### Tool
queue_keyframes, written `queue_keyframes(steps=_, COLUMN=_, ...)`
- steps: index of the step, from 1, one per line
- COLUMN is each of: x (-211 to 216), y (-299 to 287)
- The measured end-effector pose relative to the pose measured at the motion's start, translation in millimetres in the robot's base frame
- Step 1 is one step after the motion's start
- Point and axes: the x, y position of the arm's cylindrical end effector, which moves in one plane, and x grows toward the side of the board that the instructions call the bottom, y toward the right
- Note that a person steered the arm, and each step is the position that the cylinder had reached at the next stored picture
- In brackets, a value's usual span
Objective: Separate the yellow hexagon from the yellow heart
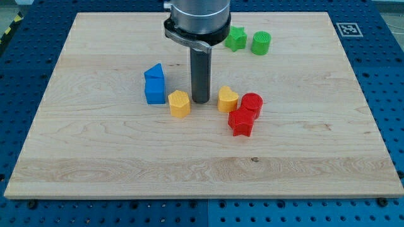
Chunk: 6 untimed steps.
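The yellow hexagon [179, 103] lies just left of the board's middle. The yellow heart [227, 99] lies to its right, with a gap between them. My tip [201, 100] stands in that gap, close to the hexagon's right side and a little left of the heart. I cannot tell whether it touches the hexagon.
A blue triangle [154, 72] and a blue cube [154, 91] sit left of the hexagon. A red cylinder [252, 103] and a red star [241, 121] sit against the heart's right side. A green star [236, 38] and a green cylinder [261, 43] lie near the view's top.
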Motion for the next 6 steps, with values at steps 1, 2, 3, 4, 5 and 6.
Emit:
queue_keyframes(steps=1, x=-1, y=-2)
queue_keyframes(steps=2, x=-9, y=-13)
queue_keyframes(steps=3, x=-9, y=-34)
queue_keyframes(steps=4, x=-9, y=-34)
queue_keyframes(steps=5, x=-8, y=-34)
queue_keyframes(steps=6, x=-10, y=-26)
